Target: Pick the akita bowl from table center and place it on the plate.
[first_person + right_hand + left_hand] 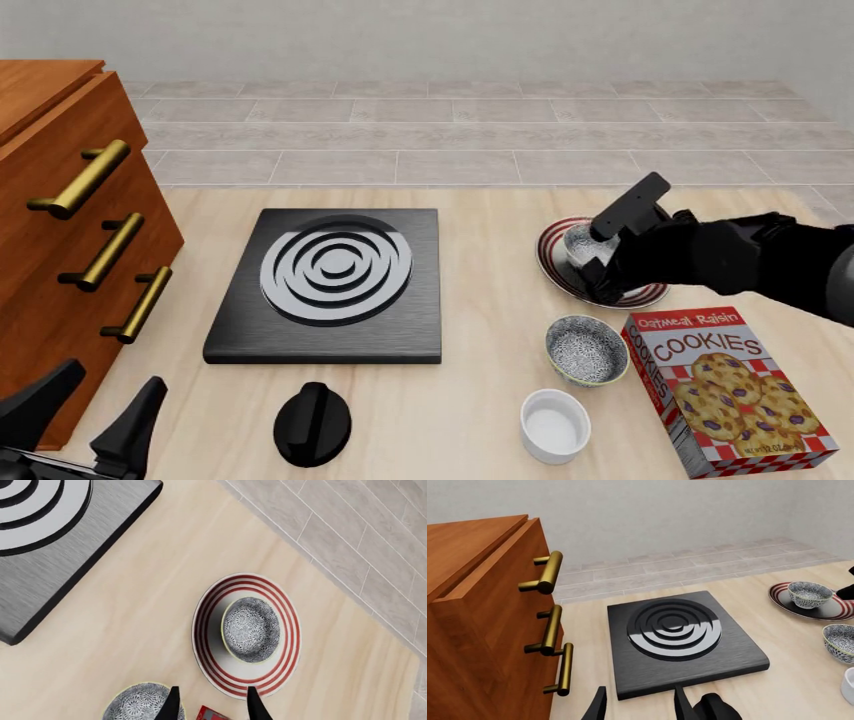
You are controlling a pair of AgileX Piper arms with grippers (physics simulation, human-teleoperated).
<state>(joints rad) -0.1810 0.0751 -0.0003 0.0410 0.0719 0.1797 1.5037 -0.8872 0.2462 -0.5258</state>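
Observation:
The akita bowl (250, 629) stands upright in the middle of the red-ringed plate (212, 656); both also show in the left wrist view, the bowl (808, 594) on the plate (780, 601). In the front view my right arm covers most of the plate (551, 262), and the bowl (582, 243) peeks out beside it. My right gripper (212, 702) (603, 252) hovers above the plate, open, with nothing between its fingers. My left gripper (87, 418) (639, 707) is open at the near left of the table, far from the plate.
A darker-speckled bowl (586, 350) and a white cup (555, 425) sit nearer than the plate. A cookie box (727, 390) lies at the near right. A black hob (334, 280) with a loose knob (312, 422) takes the middle. A wooden cabinet (54, 220) stands at left.

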